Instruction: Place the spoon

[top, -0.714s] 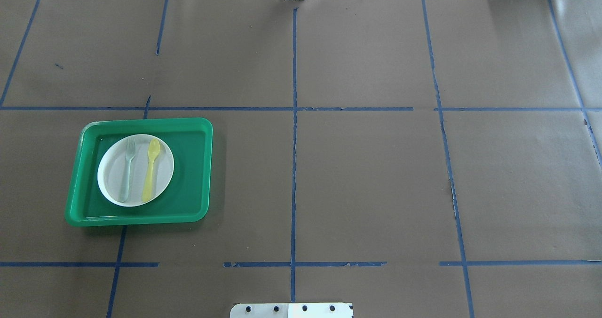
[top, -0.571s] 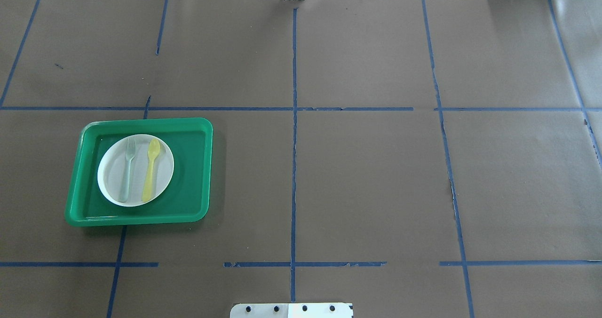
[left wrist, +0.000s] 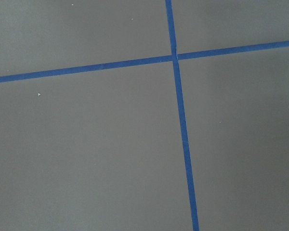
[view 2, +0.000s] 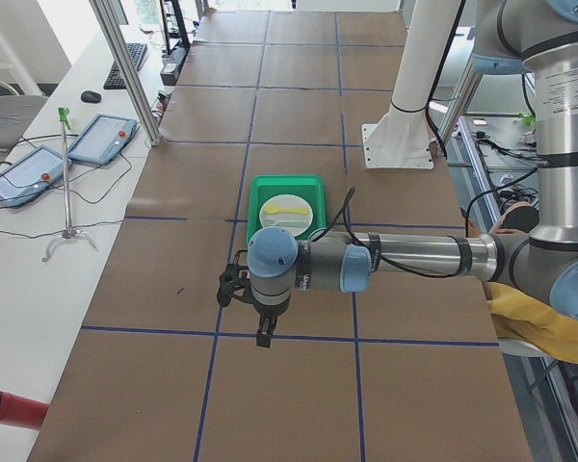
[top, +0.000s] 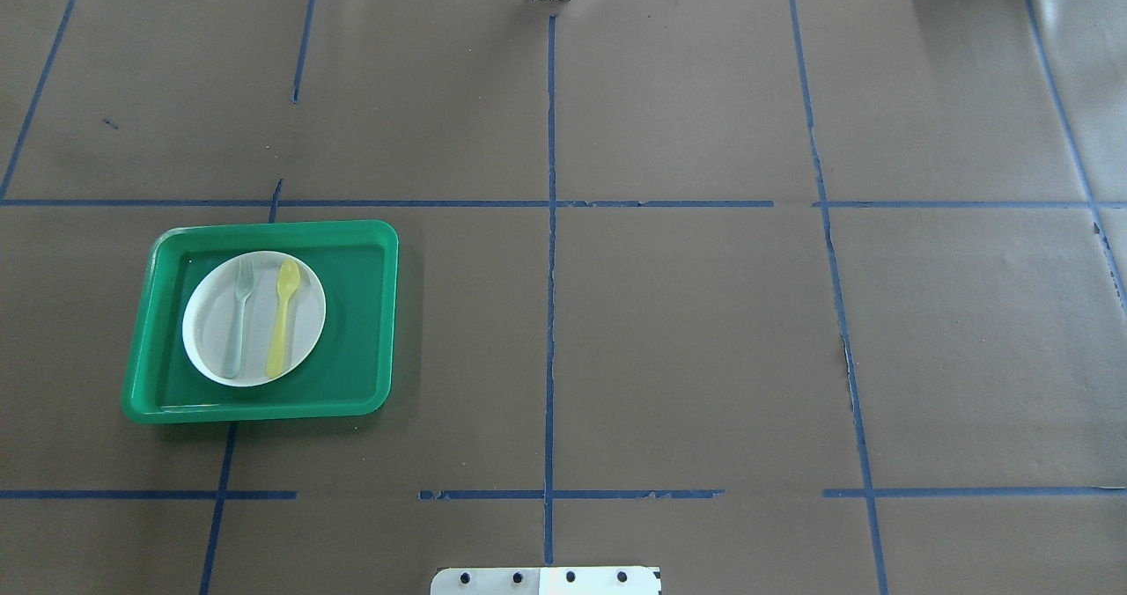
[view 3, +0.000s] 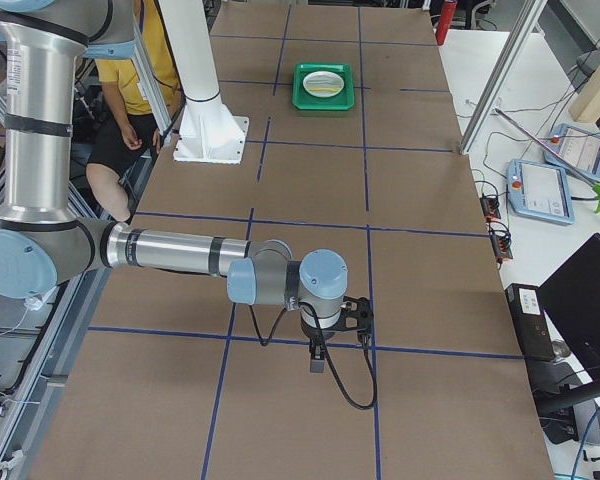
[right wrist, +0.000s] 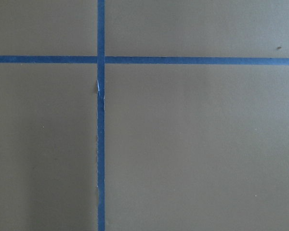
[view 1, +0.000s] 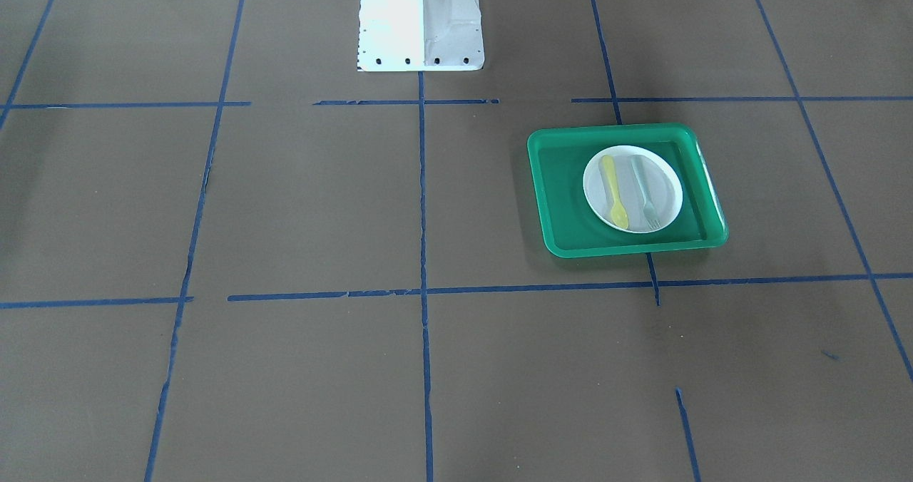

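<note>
The small yellow spoon [top: 283,317] lies on a white plate [top: 208,326] inside a green tray [top: 359,313], to the right of a pale grey-green fork [top: 239,316]. The spoon also shows in the front-facing view [view 1: 613,191]. Neither gripper shows in the overhead or front-facing view. My left gripper [view 2: 261,333] hangs over the table at the near end of the exterior left view, away from the tray [view 2: 287,183]; I cannot tell if it is open. My right gripper [view 3: 317,360] hangs far from the tray [view 3: 324,100]; I cannot tell its state.
The table is covered in brown paper with blue tape lines [top: 550,269]. The robot's white base [view 1: 419,18] stands at the table's edge. Both wrist views show only paper and tape. An operator in yellow [view 3: 130,90] sits beside the base.
</note>
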Robot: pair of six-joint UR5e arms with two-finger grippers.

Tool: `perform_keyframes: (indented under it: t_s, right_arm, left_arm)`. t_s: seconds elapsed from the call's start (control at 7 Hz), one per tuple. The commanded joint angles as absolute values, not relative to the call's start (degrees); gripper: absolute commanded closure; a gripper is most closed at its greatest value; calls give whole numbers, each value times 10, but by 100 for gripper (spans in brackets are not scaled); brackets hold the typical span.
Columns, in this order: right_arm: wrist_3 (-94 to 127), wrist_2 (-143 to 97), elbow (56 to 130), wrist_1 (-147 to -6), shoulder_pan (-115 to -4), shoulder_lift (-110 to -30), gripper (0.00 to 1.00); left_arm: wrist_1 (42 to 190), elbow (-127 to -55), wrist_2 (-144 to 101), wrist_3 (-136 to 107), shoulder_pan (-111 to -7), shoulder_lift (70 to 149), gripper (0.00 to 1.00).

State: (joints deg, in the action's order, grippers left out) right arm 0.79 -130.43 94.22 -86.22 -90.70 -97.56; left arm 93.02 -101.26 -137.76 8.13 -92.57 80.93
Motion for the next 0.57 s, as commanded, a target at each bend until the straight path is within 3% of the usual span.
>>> perform_keyframes:
  t_s: [0.0, 0.43]
  right_arm:
    - [8, -1304, 942, -862, -907, -976, 0]
    - [8, -1304, 942, -862, -907, -976, 0]
  left_arm:
    - [955, -1035, -1398, 76, -900, 819, 0]
    - [957, -1077, -1274, -23, -846, 833, 0]
